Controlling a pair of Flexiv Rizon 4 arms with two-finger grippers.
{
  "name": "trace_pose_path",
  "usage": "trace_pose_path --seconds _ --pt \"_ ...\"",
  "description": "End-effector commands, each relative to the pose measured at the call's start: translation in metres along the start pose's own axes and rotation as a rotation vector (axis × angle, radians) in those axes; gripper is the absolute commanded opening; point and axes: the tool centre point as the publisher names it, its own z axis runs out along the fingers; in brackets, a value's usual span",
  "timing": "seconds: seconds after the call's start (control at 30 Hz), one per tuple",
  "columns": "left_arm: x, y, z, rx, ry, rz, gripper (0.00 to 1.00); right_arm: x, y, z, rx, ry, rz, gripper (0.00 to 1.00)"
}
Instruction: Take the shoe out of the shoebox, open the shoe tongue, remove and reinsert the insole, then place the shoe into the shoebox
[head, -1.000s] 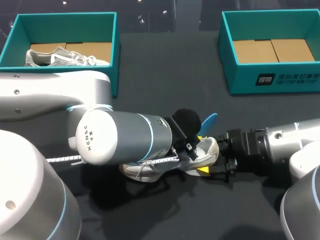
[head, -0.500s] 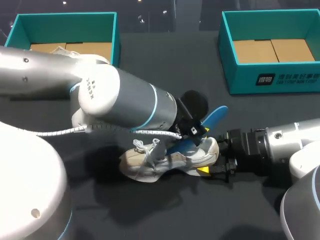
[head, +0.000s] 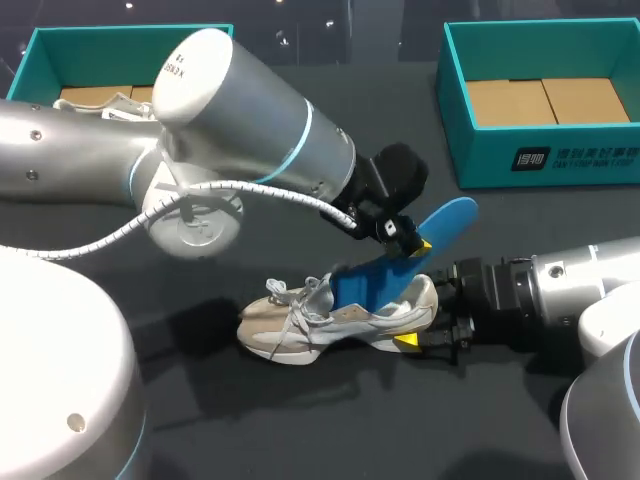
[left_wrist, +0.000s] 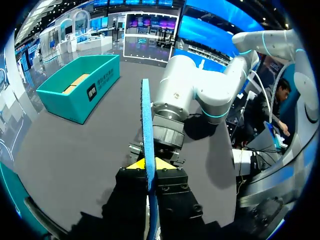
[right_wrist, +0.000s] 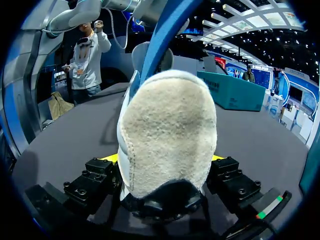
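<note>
A beige and white shoe (head: 300, 325) stands upright on the dark table. My right gripper (head: 425, 315) is shut on its heel; in the right wrist view the heel (right_wrist: 167, 125) fills the space between the two fingers of my right gripper (right_wrist: 164, 159). My left gripper (head: 412, 243) hangs above the heel, shut on the blue insole (head: 395, 270). The insole slants up to the right, its lower end at the shoe's opening. In the left wrist view the insole (left_wrist: 146, 120) stands edge-on, with my left gripper (left_wrist: 149, 164) pinching it between its yellow tips.
A teal shoebox (head: 230, 110) at the back left holds a second shoe (head: 120, 105). Another teal shoebox (head: 540, 150) stands at the back right with only cardboard inside. My left arm's big elbow (head: 240, 110) looms over the table's left middle.
My left arm has risen and swung right, drawing the blue insole up out of the shoe. The right gripper and the shoe's heel have stayed put.
</note>
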Motion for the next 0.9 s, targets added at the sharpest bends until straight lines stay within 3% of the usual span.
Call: trace_pose_path --seconds 0.03,0.5,0.6,0.77,0.9 --pt "0.010 -0.018 -0.029 0.000 0.127 0.025 0.00 0.001 0.000 -0.001 0.005 -0.001 0.000 0.00" --pt "0.010 -0.018 -0.029 0.000 0.127 0.025 0.00 0.001 0.000 -0.001 0.005 -0.001 0.000 0.00" --pt "0.010 -0.028 -0.051 0.063 0.209 -0.043 0.00 0.001 0.000 -0.001 0.005 -0.001 0.000 0.00" --pt "0.016 -0.055 -0.094 0.220 0.239 -0.066 0.00 0.001 0.000 -0.001 0.005 -0.001 0.000 0.00" --pt "0.026 -0.068 -0.125 0.303 0.256 -0.077 0.00 0.001 0.000 -0.001 0.005 -0.001 0.000 0.00"
